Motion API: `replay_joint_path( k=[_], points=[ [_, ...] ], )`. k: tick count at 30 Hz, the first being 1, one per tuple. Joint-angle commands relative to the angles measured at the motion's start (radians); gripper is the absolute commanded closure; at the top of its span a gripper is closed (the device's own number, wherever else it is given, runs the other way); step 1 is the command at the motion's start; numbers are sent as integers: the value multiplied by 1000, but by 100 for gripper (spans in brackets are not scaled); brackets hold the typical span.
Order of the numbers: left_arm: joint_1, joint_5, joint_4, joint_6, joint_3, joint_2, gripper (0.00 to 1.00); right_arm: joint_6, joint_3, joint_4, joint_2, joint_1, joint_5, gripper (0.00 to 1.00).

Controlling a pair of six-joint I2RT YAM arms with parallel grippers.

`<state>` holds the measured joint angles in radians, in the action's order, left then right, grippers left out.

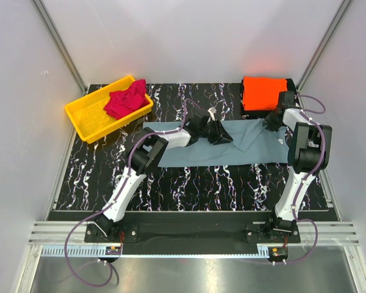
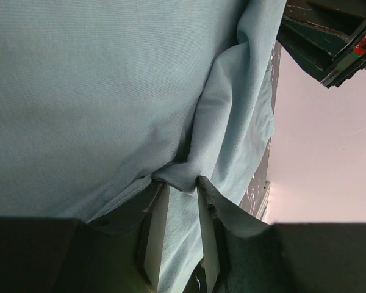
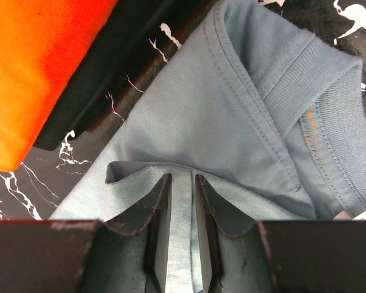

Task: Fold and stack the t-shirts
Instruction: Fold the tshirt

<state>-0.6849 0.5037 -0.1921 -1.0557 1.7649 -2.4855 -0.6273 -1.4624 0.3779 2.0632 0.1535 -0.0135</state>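
From above, each wrist hides its own fingertips, and the left gripper (image 1: 216, 131) covers the middle of the grey-blue shirt (image 1: 232, 155), which lies spread in a long band across the marbled black table (image 1: 189, 183). The left wrist view shows that gripper's fingers narrowed on a soft pinched ridge of fine-knit cloth. The right gripper (image 3: 182, 183) straddles a fold near the ribbed collar (image 3: 305, 85). The orange shirt (image 1: 263, 93) lies folded at the far right, and the crimson shirt (image 1: 125, 101) sits crumpled in the yellow bin (image 1: 88, 119).

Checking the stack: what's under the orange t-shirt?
A black layer shows beneath the orange t-shirt, on the table. Whether it's cloth, or hides more, can't be told.
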Motion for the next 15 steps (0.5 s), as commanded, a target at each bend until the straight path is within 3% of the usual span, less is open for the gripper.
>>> replay_joint_path(
  k=[1, 9, 12, 15],
  points=[
    [16, -42, 48, 7, 13, -35, 67, -15, -30, -27, 15, 4, 1, 71],
    [15, -40, 48, -3, 7, -35, 67, -14, -38, -31, 54, 4, 10, 75],
    [16, -47, 48, -6, 7, -33, 68, -14, -39, -30, 54, 4, -8, 88],
    [15, -51, 51, -12, 4, -33, 68, 1, -46, -30, 43, 4, -14, 94]
  ],
)
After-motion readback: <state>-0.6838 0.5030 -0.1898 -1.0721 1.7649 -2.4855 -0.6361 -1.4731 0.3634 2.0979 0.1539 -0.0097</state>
